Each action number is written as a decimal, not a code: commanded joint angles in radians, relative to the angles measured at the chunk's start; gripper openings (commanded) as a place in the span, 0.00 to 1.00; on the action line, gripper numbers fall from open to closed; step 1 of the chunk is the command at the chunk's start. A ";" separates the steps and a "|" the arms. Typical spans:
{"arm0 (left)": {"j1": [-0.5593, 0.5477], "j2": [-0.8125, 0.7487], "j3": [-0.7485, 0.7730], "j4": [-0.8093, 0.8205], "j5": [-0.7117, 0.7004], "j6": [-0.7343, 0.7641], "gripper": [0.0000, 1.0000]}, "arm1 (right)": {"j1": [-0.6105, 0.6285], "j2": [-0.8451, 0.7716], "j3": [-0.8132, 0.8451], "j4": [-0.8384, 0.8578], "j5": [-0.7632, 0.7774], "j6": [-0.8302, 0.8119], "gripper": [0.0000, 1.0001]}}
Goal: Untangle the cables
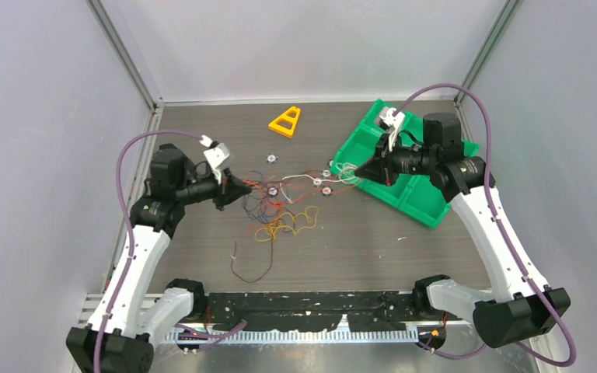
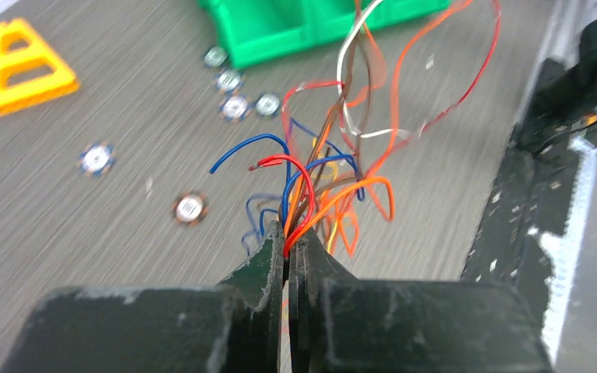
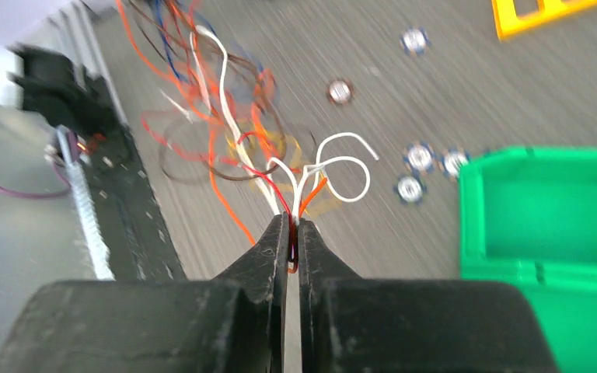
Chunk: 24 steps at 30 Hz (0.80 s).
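The cables (image 1: pixel 284 203) are a tangle of thin orange, red, blue, brown, yellow and white wires stretched across the table's middle. My left gripper (image 1: pixel 246 189) is shut on the bundle's left end; in the left wrist view red, orange and blue wires (image 2: pixel 311 183) fan out from its tips (image 2: pixel 288 239). My right gripper (image 1: pixel 358 172) is shut on the right end by the green bin; in the right wrist view white, red and orange wires (image 3: pixel 280 175) leave its tips (image 3: pixel 291 225). A yellow loop (image 1: pixel 288 225) and a dark brown wire (image 1: pixel 250 268) lie on the table.
A green compartment bin (image 1: pixel 404 194) stands at the right under the right arm. A yellow triangle piece (image 1: pixel 286 120) lies at the back. Several small round discs (image 1: pixel 270 158) are scattered around the wires. A black strip (image 1: pixel 311 311) runs along the near edge.
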 commanded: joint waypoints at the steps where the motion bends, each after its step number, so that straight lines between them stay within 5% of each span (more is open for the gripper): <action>1: 0.160 -0.013 -0.036 -0.299 0.030 0.232 0.00 | -0.048 0.004 -0.027 -0.271 0.115 -0.318 0.05; 9: 0.525 0.101 -0.019 -0.602 0.004 0.717 0.00 | -0.200 -0.009 -0.073 -0.451 0.191 -0.580 0.05; 24: 0.690 0.261 -0.160 -0.492 -0.309 1.070 0.00 | -0.410 0.017 -0.021 -0.634 0.203 -0.778 0.05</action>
